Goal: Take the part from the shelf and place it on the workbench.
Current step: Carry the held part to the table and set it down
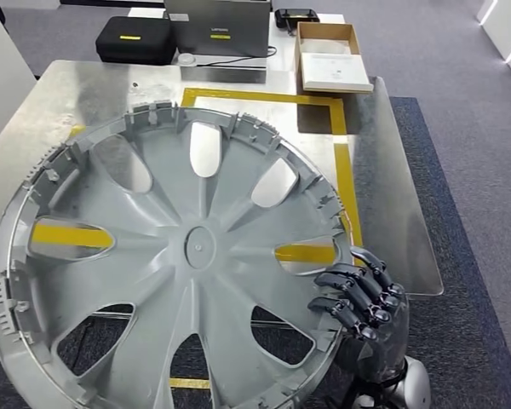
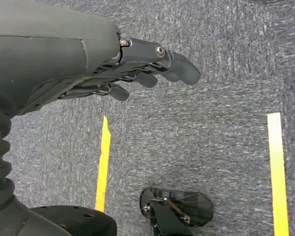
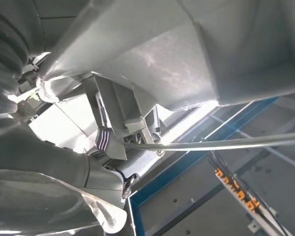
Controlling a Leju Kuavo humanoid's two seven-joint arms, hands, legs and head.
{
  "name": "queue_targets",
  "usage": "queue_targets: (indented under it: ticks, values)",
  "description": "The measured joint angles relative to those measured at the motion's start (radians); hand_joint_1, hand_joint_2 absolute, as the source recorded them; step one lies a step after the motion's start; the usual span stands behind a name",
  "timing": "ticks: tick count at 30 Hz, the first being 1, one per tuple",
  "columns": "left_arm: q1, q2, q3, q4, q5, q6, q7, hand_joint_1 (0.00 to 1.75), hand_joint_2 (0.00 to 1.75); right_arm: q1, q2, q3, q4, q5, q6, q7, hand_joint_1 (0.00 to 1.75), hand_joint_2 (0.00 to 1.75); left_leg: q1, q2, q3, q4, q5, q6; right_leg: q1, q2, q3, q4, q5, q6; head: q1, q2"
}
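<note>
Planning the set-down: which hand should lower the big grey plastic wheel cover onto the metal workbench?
Right. The right hand already grips the grey plastic wheel cover at its rim above the metal workbench; the left hand hangs over carpet, holding nothing.

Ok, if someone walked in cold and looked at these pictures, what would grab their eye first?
First, the big grey wheel cover, filling the near left of the head view, held over the metal workbench with the right robot hand gripping its rim. Next, the yellow tape rectangle marked on the bench behind it. The left robot hand hangs over grey carpet with yellow floor lines, holding nothing.
</note>
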Motion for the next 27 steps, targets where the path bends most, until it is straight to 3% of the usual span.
queue_targets:
  ticks: [1,2,4,6,9,10,12,14,15,16,17,19,20,22,24,27]
  values:
    - [0.0,0.0,-0.002,0.0,-0.003,-0.002,0.002,0.0,1.75,-0.011,-0.01,0.01,0.006,0.005,0.013,0.021,1.75,1.75,-0.001,-0.001,0.015,-0.001,-0.011,0.0,0.0,0.0,-0.015,-0.021,0.002,-0.002,0.0,0.0]
    - [0.0,-0.001,-0.004,0.0,-0.006,-0.005,0.005,0.0,1.75,-0.03,-0.022,0.023,0.015,0.008,0.036,0.043,1.75,1.75,-0.002,-0.002,0.031,-0.001,-0.022,-0.001,0.001,0.0,-0.018,-0.066,0.033,-0.006,0.0,0.0]
    - [-0.004,-0.005,-0.009,0.0,-0.015,-0.014,0.015,0.0,1.75,-0.094,-0.046,0.053,0.049,0.004,0.112,0.086,1.75,1.75,-0.005,-0.001,0.055,0.001,-0.045,-0.005,0.006,0.001,-0.009,-0.183,0.158,-0.019,0.0,0.0]
    - [-0.013,-0.011,-0.016,0.0,-0.025,-0.025,0.023,0.0,1.75,-0.178,-0.06,0.084,0.101,-0.01,0.195,0.116,1.75,1.75,-0.009,-0.001,0.069,0.002,-0.064,-0.014,0.012,0.003,0.002,-0.247,0.241,-0.029,-0.002,0.0]
    - [-0.032,-0.017,-0.036,0.0,-0.048,-0.042,0.028,0.0,1.75,-0.326,-0.06,0.123,0.192,-0.021,0.275,0.146,1.75,1.75,-0.009,-0.001,0.078,0.018,-0.067,-0.031,0.01,0.004,0.02,-0.257,0.251,-0.04,-0.002,0.0]
    - [-0.038,-0.018,-0.045,0.0,-0.058,-0.049,0.03,0.0,1.75,-0.379,-0.055,0.137,0.229,-0.016,0.298,0.161,1.75,1.75,-0.009,0.0,0.064,0.046,-0.067,-0.036,0.009,0.003,0.027,-0.26,0.25,-0.046,-0.003,0.0]
    - [-0.048,-0.02,-0.062,0.0,-0.075,-0.062,0.044,0.0,1.75,-0.488,-0.031,0.166,0.323,0.017,0.339,0.205,1.75,1.75,-0.007,0.0,0.005,0.145,-0.094,-0.046,0.007,0.005,0.036,-0.263,0.244,-0.055,-0.004,0.0]
    - [-0.054,-0.02,-0.079,0.0,-0.089,-0.072,0.063,0.0,1.75,-0.596,0.001,0.197,0.45,0.067,0.363,0.252,1.75,1.75,-0.006,0.0,-0.071,0.248,-0.147,-0.052,0.008,0.008,0.044,-0.263,0.235,-0.06,-0.005,0.0]
    - [-0.055,-0.021,-0.087,0.0,-0.094,-0.075,0.071,0.0,1.75,-0.644,0.018,0.211,0.521,0.092,0.368,0.272,1.75,1.75,-0.006,0.0,-0.098,0.269,-0.157,-0.052,0.009,0.009,0.049,-0.263,0.23,-0.061,-0.005,0.0]
    - [-0.055,-0.021,-0.096,0.0,-0.099,-0.076,0.078,0.0,1.75,-0.688,0.034,0.223,0.595,0.113,0.368,0.287,1.75,1.75,-0.006,0.0,-0.11,0.258,-0.142,-0.05,0.011,0.01,0.055,-0.263,0.225,-0.06,-0.005,0.0]
    - [-0.055,-0.022,-0.103,0.0,-0.102,-0.077,0.082,0.0,1.75,-0.723,0.047,0.232,0.659,0.13,0.368,0.298,1.75,1.75,-0.007,0.0,-0.111,0.224,-0.108,-0.047,0.012,0.01,0.061,-0.263,0.22,-0.06,-0.005,0.0]
    - [-0.055,-0.022,-0.114,0.0,-0.107,-0.078,0.087,0.0,1.75,-0.775,0.066,0.245,0.76,0.157,0.367,0.322,1.75,1.75,-0.01,0.001,-0.091,0.117,-0.012,-0.039,0.014,0.008,0.072,-0.263,0.213,-0.058,-0.005,0.0]
    - [-0.054,-0.022,-0.119,0.0,-0.11,-0.08,0.089,0.0,1.75,-0.795,0.073,0.248,0.8,0.168,0.366,0.336,1.75,1.75,-0.013,0.001,-0.083,0.074,0.017,-0.034,0.014,0.006,0.074,-0.264,0.211,-0.057,-0.004,0.0]
    - [-0.052,-0.023,-0.13,0.0,-0.115,-0.086,0.095,0.0,1.75,-0.837,0.088,0.255,0.895,0.193,0.364,0.371,1.75,1.75,-0.02,0.002,-0.072,0.021,0.043,-0.025,0.014,0.004,0.075,-0.266,0.209,-0.051,-0.004,0.0]
    - [-0.05,-0.024,-0.141,0.0,-0.117,-0.093,0.1,0.0,1.75,-0.877,0.102,0.26,0.996,0.231,0.358,0.414,1.75,1.75,-0.024,0.0,-0.07,0.013,0.046,-0.018,0.013,0.003,0.076,-0.27,0.208,-0.043,-0.005,0.0]
    - [-0.051,-0.03,-0.155,0.0,-0.115,-0.098,0.101,0.0,1.75,-0.926,0.12,0.268,1.129,0.292,0.348,0.48,1.75,1.75,-0.014,-0.001,-0.059,-0.004,0.056,-0.005,0.015,0.002,0.057,-0.244,0.182,-0.027,0.001,0.0]
